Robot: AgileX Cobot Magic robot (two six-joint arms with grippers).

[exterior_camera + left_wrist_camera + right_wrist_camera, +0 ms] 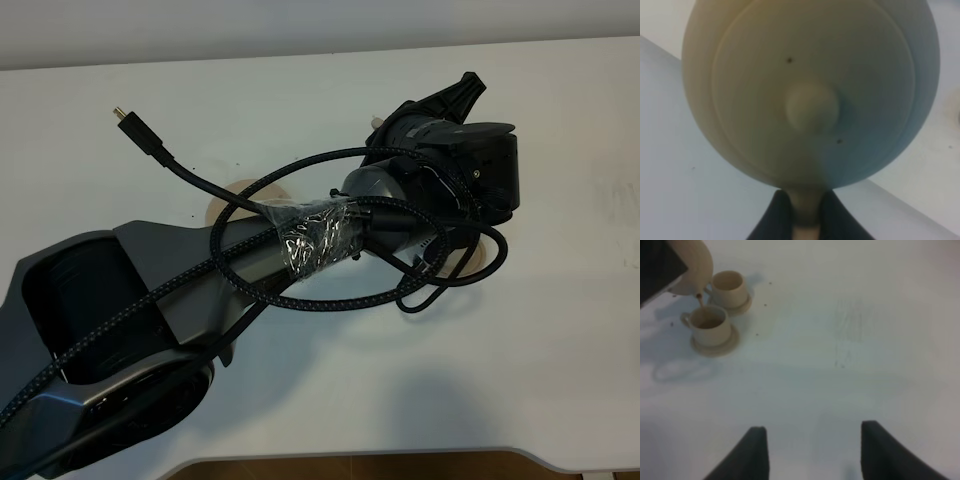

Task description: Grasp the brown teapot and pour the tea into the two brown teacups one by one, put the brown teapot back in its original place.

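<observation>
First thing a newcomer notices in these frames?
The left arm sprawls across the high view, hiding part of the table. The brown teapot fills the left wrist view, pinched by its handle in the left gripper. Right wrist view: tea streams into one brown teacup.

the left arm (250, 250) lies slantwise across the middle of the counter (560, 360). its looped cables (330, 300) bulge toward the near edge, and a stiff cable end (130, 122) juts toward the far left corner. under the wrist, the tilted teapot (690, 262) hangs over two teacups (710, 325) (729, 286) set just beside each other. a wide saucer (214, 208) shows behind the arm. the strip along the right edge and the near right corner lie open.
</observation>
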